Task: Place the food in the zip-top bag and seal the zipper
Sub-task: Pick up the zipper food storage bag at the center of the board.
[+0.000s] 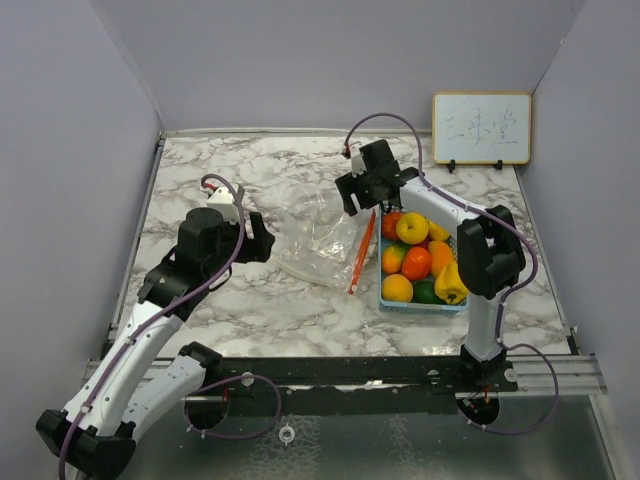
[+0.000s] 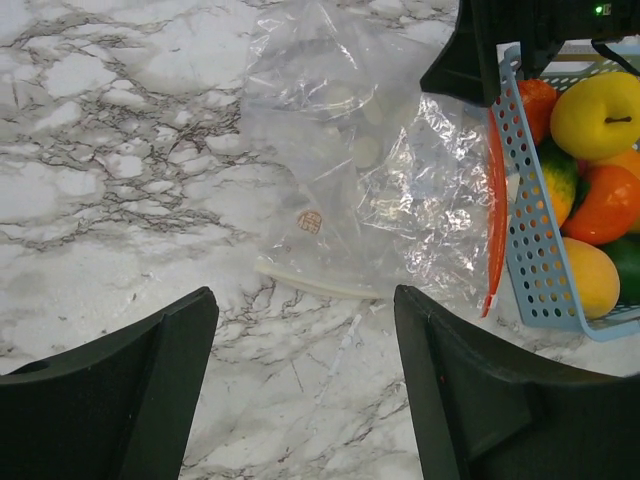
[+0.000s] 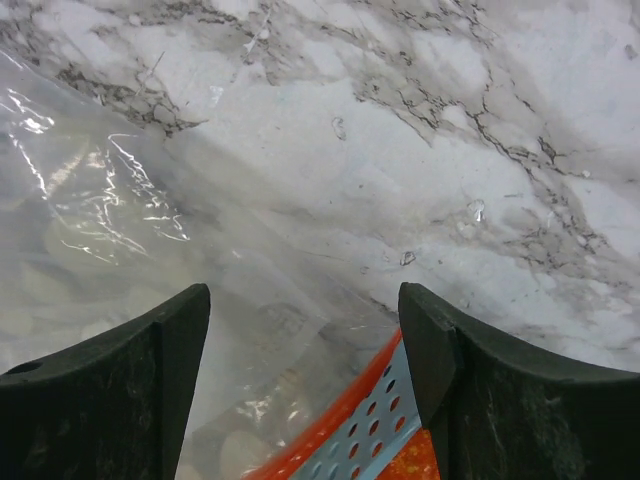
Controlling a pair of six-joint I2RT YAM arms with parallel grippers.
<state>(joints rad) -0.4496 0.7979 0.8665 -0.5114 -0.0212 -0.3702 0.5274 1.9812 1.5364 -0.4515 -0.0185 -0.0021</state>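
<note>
The food (image 1: 418, 260) is several glossy fruits and vegetables piled in a light blue perforated basket (image 1: 384, 286) at the right; it also shows in the left wrist view (image 2: 598, 115). A clear zip-top bag (image 1: 318, 237) with an orange zipper strip (image 1: 361, 252) lies crumpled on the marble left of the basket, empty. My left gripper (image 1: 262, 240) is open and empty just left of the bag (image 2: 370, 180). My right gripper (image 1: 362, 192) is open and empty, hovering over the bag's far right corner and the basket's far end (image 3: 390, 420).
A small whiteboard (image 1: 481, 128) stands at the back right. Grey walls enclose the marble table (image 1: 240, 170) on three sides. A black rail (image 1: 350, 372) runs along the near edge.
</note>
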